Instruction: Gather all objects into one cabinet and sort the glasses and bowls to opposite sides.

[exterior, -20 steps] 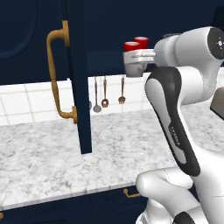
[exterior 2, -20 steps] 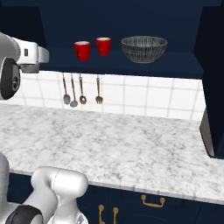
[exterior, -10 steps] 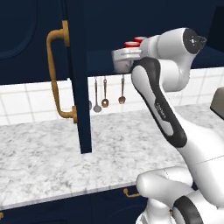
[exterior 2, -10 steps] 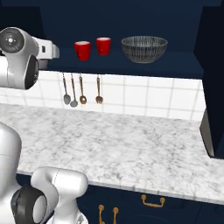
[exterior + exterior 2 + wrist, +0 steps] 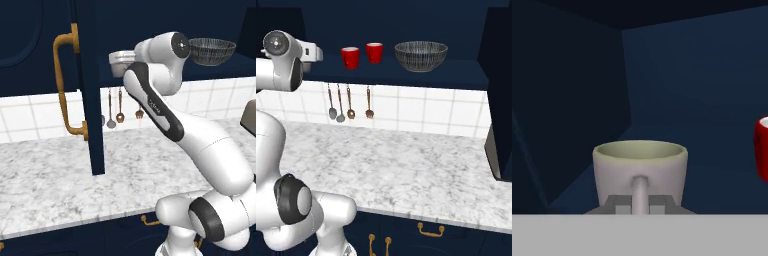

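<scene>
the grey-beige cup (image 5: 640, 170) is being held upright in the closed gripper (image 5: 640, 200) at the cabinet shelf's (image 5: 466, 70) left end, two red cups (image 5: 361, 54) and bowl (image 5: 421, 55) being ranged rightward above the marble counter (image 5: 406, 170).

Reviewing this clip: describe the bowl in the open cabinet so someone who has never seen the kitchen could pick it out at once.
Look in the open dark navy wall cabinet above the marble counter. On its shelf, right of two red cups, stands the bowl. It is far wider and shallower than the cups, dark grey with a fine mesh pattern and pale rim.
</scene>
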